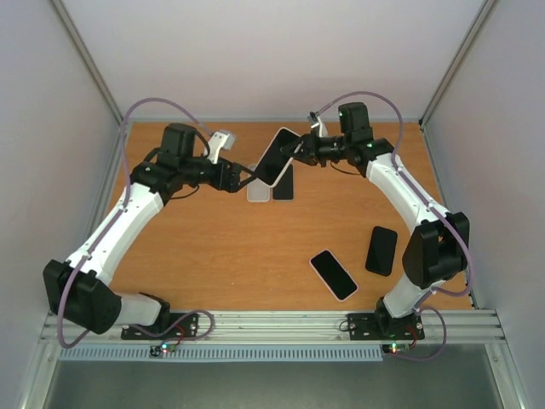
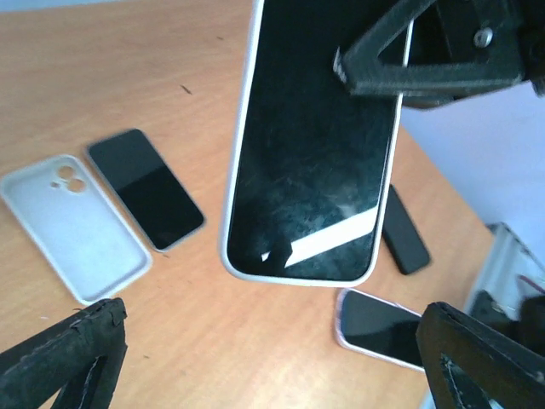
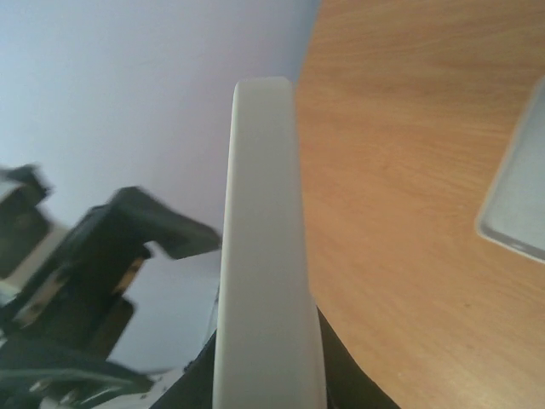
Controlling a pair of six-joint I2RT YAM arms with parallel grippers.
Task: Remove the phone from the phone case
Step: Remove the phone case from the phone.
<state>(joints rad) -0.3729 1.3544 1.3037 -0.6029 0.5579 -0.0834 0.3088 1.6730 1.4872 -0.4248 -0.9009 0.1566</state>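
Wide wooden tabletop (image 1: 255, 247) across the whole booth, and both arms are stretched to its far middle. The left arm (image 1: 119, 226) comes in from the left, the right arm (image 1: 409, 192) bends in from the right, and they meet nose to nose out there.

Between them, up off the wood, hangs the phone (image 1: 277, 156), tilted, dark screen turned to the left wrist camera. A white rim runs all round it, so it's seated in its case (image 3: 264, 256). From the right wrist you get just that pale side running straight up the picture.

The right pincer (image 1: 300, 152) has it, clamped tight on the upper end, a black finger (image 2: 375, 81) pressed over the screen edge. The left pincer (image 1: 245, 176) stands wide, one finger at each bottom corner of its own view. The phone's lower end hangs ahead of the gap, and I can't tell whether either finger touches it.

Down on the wood, right under the action, lies a spare case (image 2: 72, 226), white, empty, inside up, camera holes showing. Just beside it is a bare phone (image 2: 145, 187), screen up. Well apart, on the near side by the right arm, a black phone (image 1: 381, 250) and a pale-rimmed phone (image 1: 333, 274) lie flat, close together but not touching
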